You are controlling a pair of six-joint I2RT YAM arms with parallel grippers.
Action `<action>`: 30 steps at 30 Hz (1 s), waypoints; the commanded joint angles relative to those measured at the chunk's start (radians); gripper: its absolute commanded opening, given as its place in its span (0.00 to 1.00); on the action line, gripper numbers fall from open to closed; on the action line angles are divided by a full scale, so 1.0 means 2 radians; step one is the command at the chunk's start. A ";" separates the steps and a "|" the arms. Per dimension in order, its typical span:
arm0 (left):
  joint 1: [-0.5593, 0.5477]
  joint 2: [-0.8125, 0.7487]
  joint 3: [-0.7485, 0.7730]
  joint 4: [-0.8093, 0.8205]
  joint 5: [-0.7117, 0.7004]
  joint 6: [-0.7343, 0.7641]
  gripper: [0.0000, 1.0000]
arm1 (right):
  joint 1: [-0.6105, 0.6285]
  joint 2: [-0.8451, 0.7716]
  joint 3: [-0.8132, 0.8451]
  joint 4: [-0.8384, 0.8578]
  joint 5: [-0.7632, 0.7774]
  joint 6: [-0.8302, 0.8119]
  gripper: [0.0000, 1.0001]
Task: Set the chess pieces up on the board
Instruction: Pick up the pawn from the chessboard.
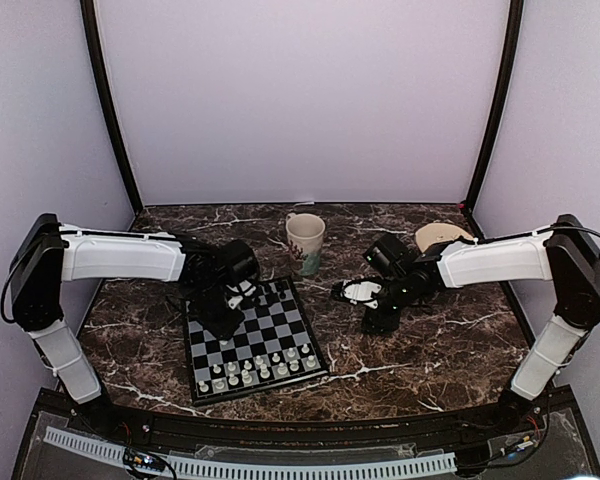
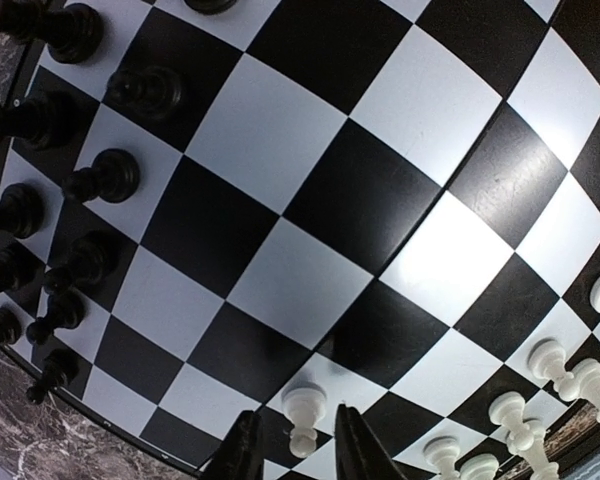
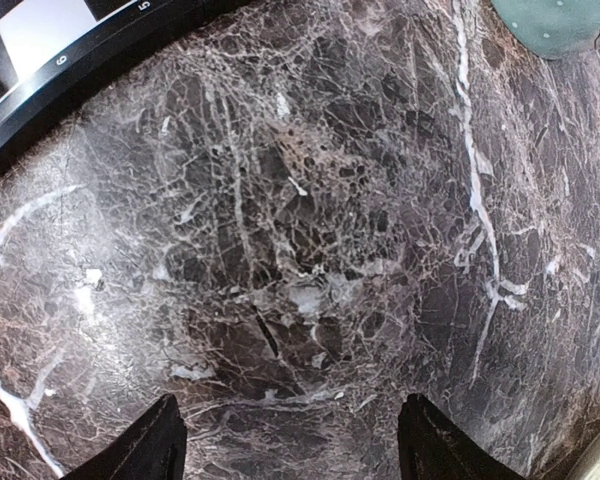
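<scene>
While the left gripper point(image 2: 297, 418) hangs low over the board point(image 2: 280, 200), a white pawn point(image 2: 303, 428) stands upright btwn its two fingertips, on a square near the board edge. The jaws are narrowly spread, w/ a thin gap visible on each side of the pawn, so not clearly pinching it. Black pieces point(image 2: 100, 180) stand in two rows along the left side of the left wrist view. The other white pieces point(image 2: 510, 410) are grouped lower right, apart from the pawn. The right gripper point(image 3: 290, 435) is off the board, over the bare marble counter point(image 3: 310, 250), jaws spread wide w/ nothing btwn them. The board edge is just top left in its view. A mug point(image 1: 305, 240) stands on the counter beyond the board.
</scene>
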 commanded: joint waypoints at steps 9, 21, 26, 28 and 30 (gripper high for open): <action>0.005 -0.002 -0.024 0.001 0.025 0.001 0.12 | 0.005 0.003 0.010 0.000 0.006 -0.001 0.72; 0.005 -0.045 -0.026 -0.046 0.024 -0.018 0.01 | 0.005 0.000 0.011 0.000 0.003 -0.001 0.73; 0.004 -0.095 -0.044 -0.072 0.033 -0.046 0.02 | 0.005 -0.008 0.020 0.000 -0.016 0.010 0.72; 0.004 -0.115 -0.056 -0.075 0.042 -0.061 0.02 | 0.005 -0.014 0.035 -0.007 -0.040 0.020 0.72; 0.004 -0.135 -0.076 -0.071 0.051 -0.077 0.02 | 0.006 -0.022 0.054 -0.010 -0.069 0.030 0.73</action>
